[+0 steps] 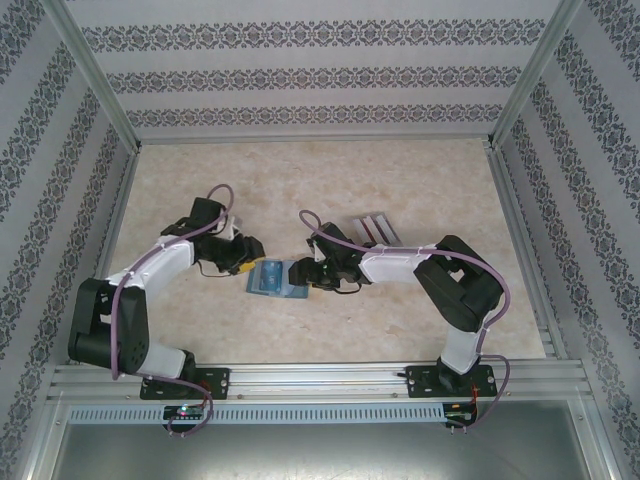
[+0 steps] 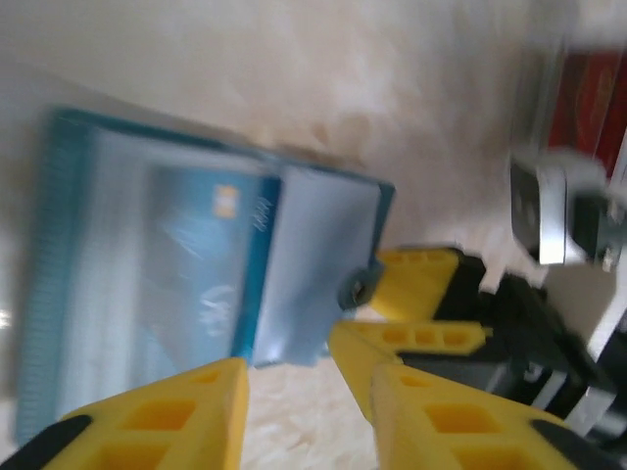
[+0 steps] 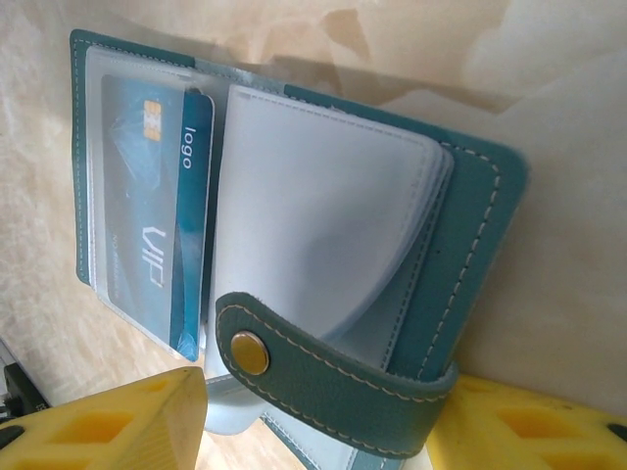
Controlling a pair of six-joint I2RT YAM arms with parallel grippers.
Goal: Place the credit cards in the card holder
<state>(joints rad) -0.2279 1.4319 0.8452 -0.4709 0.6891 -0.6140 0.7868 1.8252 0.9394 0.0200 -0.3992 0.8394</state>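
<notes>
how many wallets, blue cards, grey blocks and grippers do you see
teal stitched folding card holder: 1
blue plastic card in its clear sleeve: 1
grey ribbed slotted block: 1
yellow-fingered left gripper, right gripper: 2
total: 5

Grey ribbed block [image 1: 372, 228]; marbled table [image 1: 300, 170].

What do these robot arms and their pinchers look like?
The left arm and right arm have white shells, black joints and looping purple cables. Their fingers are yellow plastic with square hollows.
</notes>
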